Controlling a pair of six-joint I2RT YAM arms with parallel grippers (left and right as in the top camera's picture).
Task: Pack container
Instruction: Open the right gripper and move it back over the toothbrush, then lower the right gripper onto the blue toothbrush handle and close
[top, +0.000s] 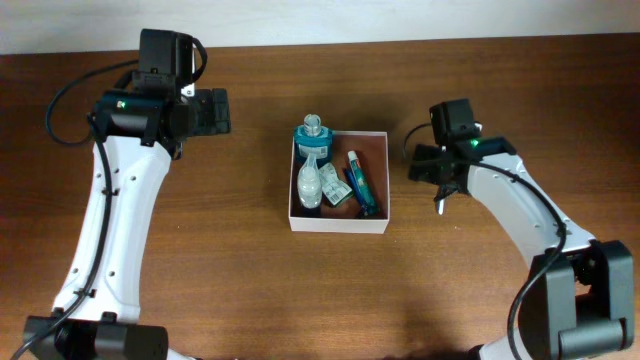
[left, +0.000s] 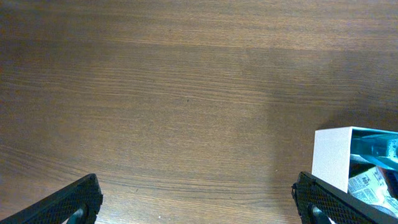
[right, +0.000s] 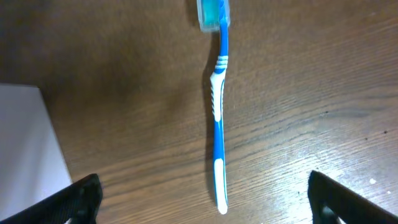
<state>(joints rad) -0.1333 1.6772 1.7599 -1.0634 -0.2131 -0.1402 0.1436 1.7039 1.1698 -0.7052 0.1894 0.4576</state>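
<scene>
the right pincer (right: 204, 180) hangs wide and empty over a blue-and-white toothbrush (right: 217, 118) lying loose on the table (top: 250, 290). its jaws stand across the handle, so i'd judge the best move is to drop straight, take mid-handle, then close. beyond, near the table's centre, sits the container (top: 338, 225): square, shallow, with thin white walls and a reddish-brown floor, holding a bottle (top: 310, 180), a packet (top: 335, 188) and a tube (top: 360, 185). toward the far left edge, the left pincer (left: 196, 183) gapes wide, empty.

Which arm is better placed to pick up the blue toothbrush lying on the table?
Right, probably. The toothbrush lies on the table, centred between the open jaws of the right gripper, beside the container. The left gripper sits across the container, over bare wood.
</scene>
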